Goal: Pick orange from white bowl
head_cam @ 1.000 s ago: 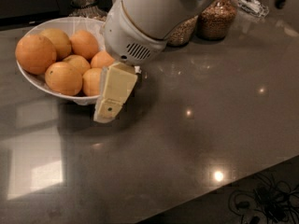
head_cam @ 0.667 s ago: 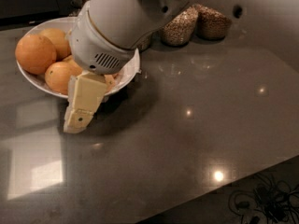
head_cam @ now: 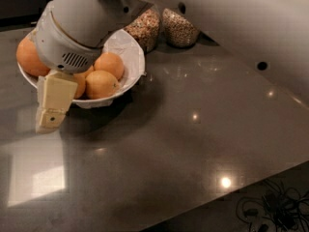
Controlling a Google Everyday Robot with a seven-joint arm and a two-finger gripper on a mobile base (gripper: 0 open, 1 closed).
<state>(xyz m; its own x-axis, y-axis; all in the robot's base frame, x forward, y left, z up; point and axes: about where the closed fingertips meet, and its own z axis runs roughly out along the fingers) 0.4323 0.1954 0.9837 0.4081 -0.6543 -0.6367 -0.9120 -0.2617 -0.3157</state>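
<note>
The white bowl [head_cam: 136, 58] with its crinkled liner sits at the table's back left and holds several oranges. The biggest, deep orange [head_cam: 28, 57] lies at the bowl's left side, partly hidden behind my arm's thick white wrist [head_cam: 72, 28]. Smaller, paler oranges [head_cam: 110, 64] [head_cam: 100, 84] lie at the right side of the bowl. My gripper [head_cam: 49, 117] hangs down over the bowl's front left rim, its cream tip reaching just outside the rim, well above the table, below and right of the big orange. It holds nothing that shows.
Two glass jars of grain [head_cam: 146, 28] [head_cam: 178, 29] stand right behind the bowl. The dark glossy tabletop [head_cam: 193, 129] stretches to the right and front. Its front edge runs along the lower right, with black cables [head_cam: 270, 209] on the floor beyond.
My arm has swung left across the bowl, and the gripper now hangs at the bowl's front left rim. The smaller oranges on the right have come back into view.
</note>
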